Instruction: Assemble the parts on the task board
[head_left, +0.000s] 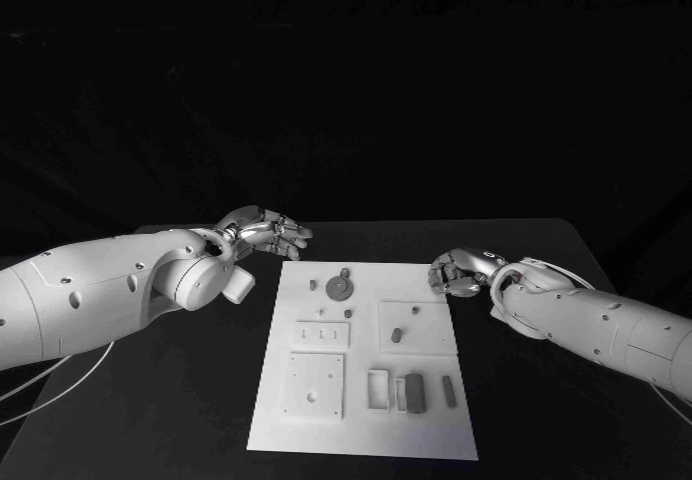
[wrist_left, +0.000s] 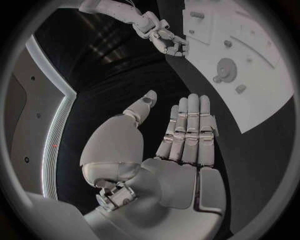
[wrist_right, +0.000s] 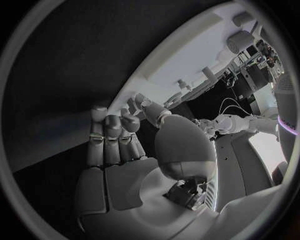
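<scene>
Several grey parts (head_left: 415, 392) lie loose on the near half of the task board (head_left: 361, 435); a round disc (head_left: 340, 288) sits farther back. Assembly appears barely begun. Beyond, left hand (head_left: 264, 233) and right hand (head_left: 462, 272) flank the board, the left's fingers straight and together, the right's curled, holding nothing.

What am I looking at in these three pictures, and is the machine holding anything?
It is a two-armed robot at a black table. One picture looks down from its head; the two round ones come from cameras behind each wrist. The left hand and right hand sit beside the far corners of a white task board, which carries small grey parts. The left wrist view shows that hand's fingers straight, holding nothing. The right hand's fingers curl slightly; it seems to hold nothing too.
</scene>
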